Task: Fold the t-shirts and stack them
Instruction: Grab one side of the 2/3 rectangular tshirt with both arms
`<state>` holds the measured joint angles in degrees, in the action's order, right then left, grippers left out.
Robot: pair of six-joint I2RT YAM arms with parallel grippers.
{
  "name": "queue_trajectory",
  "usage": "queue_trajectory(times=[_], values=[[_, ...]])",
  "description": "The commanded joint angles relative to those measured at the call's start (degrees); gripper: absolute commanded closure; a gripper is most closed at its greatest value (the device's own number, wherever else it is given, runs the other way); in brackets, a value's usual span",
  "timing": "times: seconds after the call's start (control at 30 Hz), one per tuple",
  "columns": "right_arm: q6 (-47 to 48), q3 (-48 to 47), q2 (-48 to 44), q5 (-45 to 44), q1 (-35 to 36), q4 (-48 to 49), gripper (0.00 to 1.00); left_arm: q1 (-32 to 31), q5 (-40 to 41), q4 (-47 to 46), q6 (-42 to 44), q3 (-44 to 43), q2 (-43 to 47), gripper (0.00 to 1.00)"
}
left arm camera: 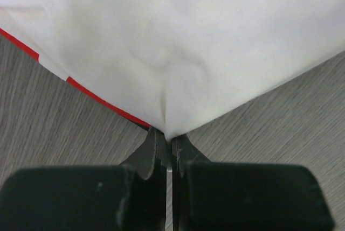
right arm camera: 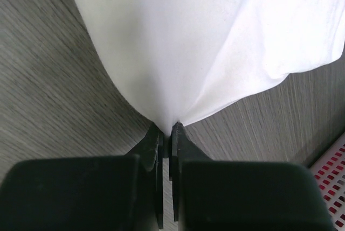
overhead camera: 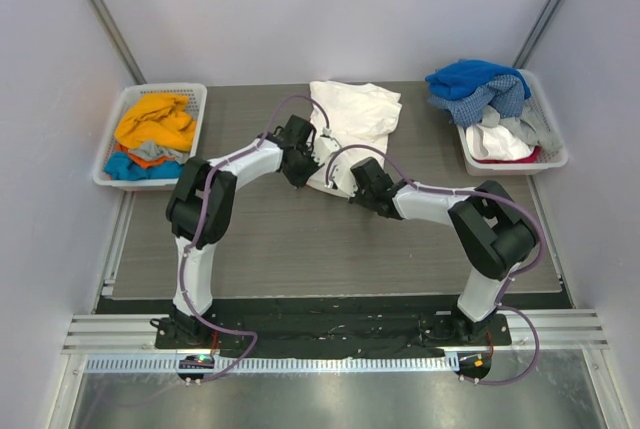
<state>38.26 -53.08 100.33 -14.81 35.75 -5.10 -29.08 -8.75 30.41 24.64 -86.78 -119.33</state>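
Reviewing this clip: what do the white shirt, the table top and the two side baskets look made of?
White shirt: soft matte cloth, probably cotton; it creases and puckers where pinched. Table top: likely grey wood-grain laminate; fine streaks, flat matte look. Left basket and right basket: white rigid plastic, seemingly; slatted walls.

Grey table (overhead camera: 300,249); white t-shirt (overhead camera: 355,114); two baskets (overhead camera: 170,88)

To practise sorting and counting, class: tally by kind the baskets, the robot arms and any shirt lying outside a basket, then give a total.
Baskets: 2
Robot arms: 2
White shirt: 1
Total: 5
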Motion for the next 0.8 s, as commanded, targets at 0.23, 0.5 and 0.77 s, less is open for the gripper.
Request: queue_trajectory(times=[0.23,0.5,0.77], values=[[-3.45,2.8,-11.91,4.0,6.43,-15.72,0.99,-3.87,3.74,6.59,-1.0,11.61,8.23,1.0],[-5.65,2.02,-18.77,4.87,18.82,-27.83,0.99,-9.76,6.9,8.6,-1.97,23.67,20.16,1.0],[-10.04,2.63,-21.4,5.23,30.95,-29.88,0.99,-11.87,5.69,13.26,-4.16,32.9,34.59,1.0]])
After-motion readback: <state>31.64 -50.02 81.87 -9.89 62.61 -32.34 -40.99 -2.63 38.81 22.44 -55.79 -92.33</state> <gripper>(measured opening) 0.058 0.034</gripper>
